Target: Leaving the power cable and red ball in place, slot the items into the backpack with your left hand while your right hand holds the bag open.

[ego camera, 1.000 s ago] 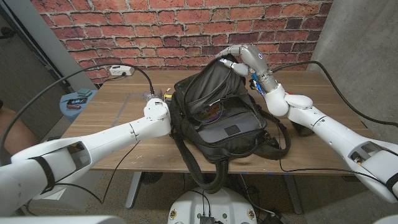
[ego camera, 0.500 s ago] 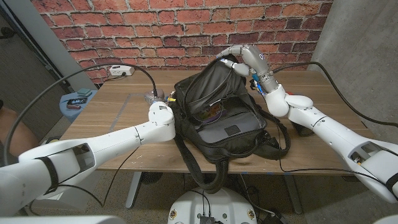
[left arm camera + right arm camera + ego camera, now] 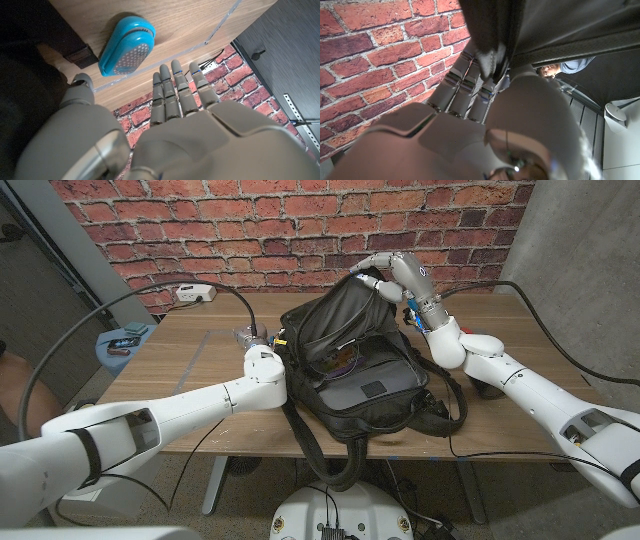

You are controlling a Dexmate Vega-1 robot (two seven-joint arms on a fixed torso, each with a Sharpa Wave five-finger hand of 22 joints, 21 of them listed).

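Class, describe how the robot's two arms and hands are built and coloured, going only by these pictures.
Both arms have glossy white rounded shells with black bands near the elbows and ball-shaped wrist joints. The left hand and right hand are metallic grey with segmented fingers; small blue marks sit on the left fingers. Coloured wires show at the right wrist.

- A wooden table (image 3: 200, 365) stands in front of a red brick wall (image 3: 250, 230).
- A white power strip (image 3: 194, 295) lies at the table's far left corner.
- A small blue round stool (image 3: 122, 340) stands by the table's left side, with small things on top.
- A grey concrete wall (image 3: 585, 260) is on the right.
- A person (image 3: 565, 67) in a blue shirt shows in the right wrist view.
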